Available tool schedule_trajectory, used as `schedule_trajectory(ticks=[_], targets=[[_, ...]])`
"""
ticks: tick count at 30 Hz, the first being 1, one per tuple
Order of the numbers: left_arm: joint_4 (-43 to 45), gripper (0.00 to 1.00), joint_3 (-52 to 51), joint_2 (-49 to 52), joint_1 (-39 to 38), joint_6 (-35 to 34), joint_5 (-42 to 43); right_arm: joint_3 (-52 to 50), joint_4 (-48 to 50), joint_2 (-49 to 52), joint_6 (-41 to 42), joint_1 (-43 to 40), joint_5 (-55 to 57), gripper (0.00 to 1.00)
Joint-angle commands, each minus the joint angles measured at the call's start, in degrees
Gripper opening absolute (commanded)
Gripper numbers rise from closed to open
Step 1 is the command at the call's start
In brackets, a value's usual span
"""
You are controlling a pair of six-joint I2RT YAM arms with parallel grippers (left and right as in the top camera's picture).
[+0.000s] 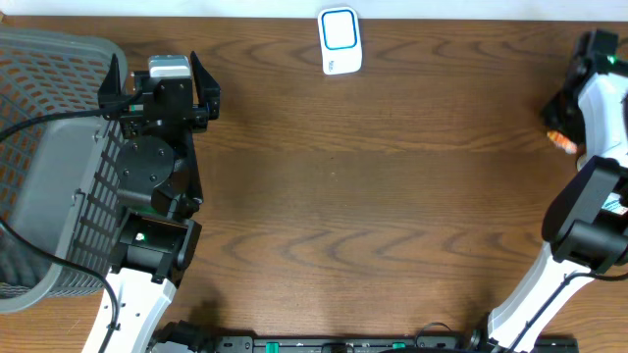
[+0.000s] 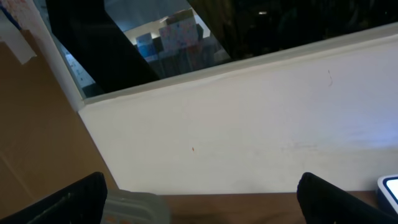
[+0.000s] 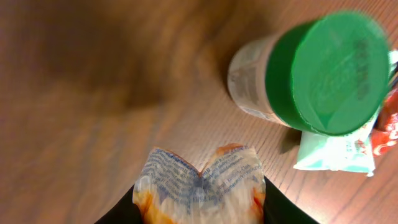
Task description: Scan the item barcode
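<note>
Right gripper (image 3: 199, 210) pinching a crinkled packet (image 3: 200, 182), white with blue print and orange edges. The packet is at the far right of the table (image 1: 392, 196), well apart from the scanner (image 1: 340, 40), a white unit with a blue-rimmed window at the middle of the far edge. Left gripper (image 2: 202, 202) spread wide and holding nothing, beside the mesh basket (image 1: 49, 157) and facing a white wall. Step in hand, as judged: letting go of the packet above the table. To do it well, the jaws should free the soft wrapper without crumpling the printed panel. The packet should clear the green-lidded jar (image 3: 311, 71) and the pale pouch (image 3: 336, 152) near it. For any scan, it should be turned until the barcode lies flat and square to the window, close to it, and held steady there; a creased or tilted code is likely to read badly. Not shown: the barcode itself, which cannot be picked out in the blurred print; the lower part of the packet, cut off by the frame. A red object (image 3: 388, 127) at the frame edge is too cropped to name. Overhead, the right gripper is largely masked by its own arm, and only an orange fleck of the packet shows.
</note>
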Motion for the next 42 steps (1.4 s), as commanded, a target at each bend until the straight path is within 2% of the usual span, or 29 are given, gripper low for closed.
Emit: schedule_trajectory(ticks=[1,5,6,8,9,10,14,22,32,37,42], targets=[[-0.28,0.98,0.48,-0.20,0.24,-0.17,0.15,-1.20,0.96,-0.35,1.22,-1.99,-1.51,0.43],[-0.50,0.98,0.48,-0.20,0.24,-0.15,0.28,-0.63,0.11,-0.52,1.20,-4.00,1.57,0.44],[-0.50,0.98,0.48,-0.20,0.24,-0.15,0.26,-0.09,-0.61,-0.57,1.18,-4.52,2.40,0.50],[-0.50,0.98,0.48,-0.22,0.24,-0.15,0.26,1.62,-2.23,-0.70,0.28,-5.31,2.84,0.72],[-0.48,0.98,0.48,-0.24,0.24,-0.13,0.26,3.02,-3.39,-0.70,-0.70,-5.55,2.80,0.89],[-0.48,0.98,0.48,-0.35,0.24,-0.15,0.26,4.59,-4.81,-0.70,-1.27,-5.70,2.80,0.99],[-0.48,0.98,0.48,-2.67,0.24,0.74,0.22,13.62,-12.41,-0.79,-2.01,-5.66,2.36,0.99],[-0.46,0.98,0.48,-13.62,0.24,13.62,-0.26,32.92,-23.56,-0.81,-2.08,-5.57,-8.37,0.99],[-0.92,0.98,0.48,-28.98,0.24,13.70,-0.24,56.17,-37.51,-3.28,-3.96,-5.57,-23.91,0.99],[-5.33,0.98,0.48,-35.01,0.24,13.66,-0.20,58.03,-37.81,-11.19,-6.16,-5.31,-31.93,0.99],[-10.03,0.98,0.48,-38.58,0.24,13.68,-0.20,58.03,-37.83,-22.32,-6.75,-5.31,-33.48,0.99]])
